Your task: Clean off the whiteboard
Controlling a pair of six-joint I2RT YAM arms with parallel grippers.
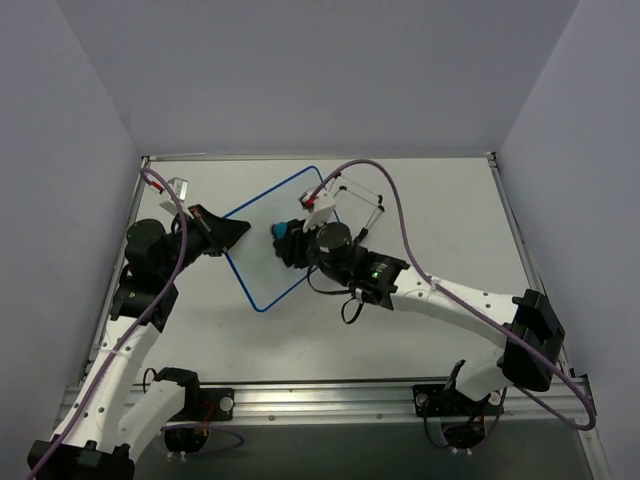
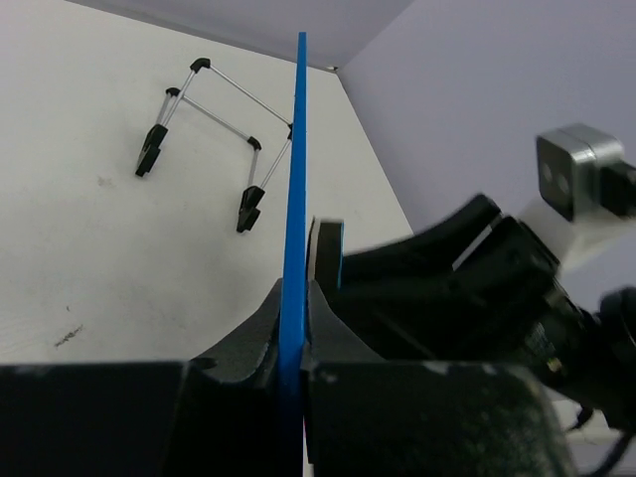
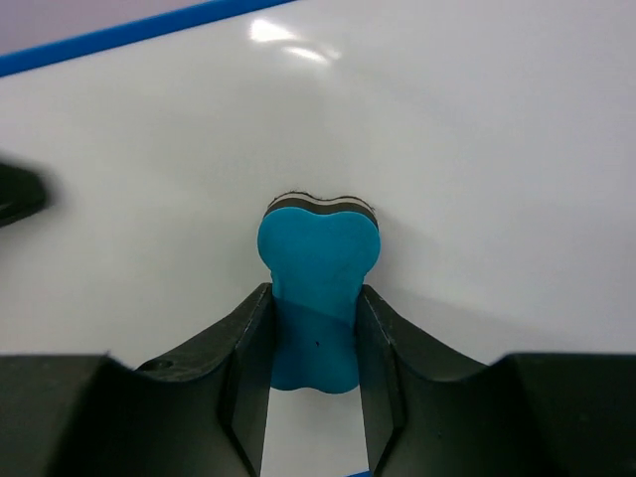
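The whiteboard [image 1: 262,250], white with a thin blue rim, lies tilted at the table's middle left and looks blank. My left gripper [image 1: 226,232] is shut on its left edge; in the left wrist view the blue rim [image 2: 295,189] runs edge-on between my closed fingers. My right gripper [image 1: 290,243] is shut on the blue bone-shaped eraser [image 1: 283,231] and presses its dark felt end onto the board. In the right wrist view the eraser [image 3: 316,283] sits between my fingers against the bare white board [image 3: 477,139].
A small wire stand with black clips [image 1: 355,197] lies on the table just to the right of the board's far corner; it also shows in the left wrist view [image 2: 204,139]. Grey walls close in the table on three sides.
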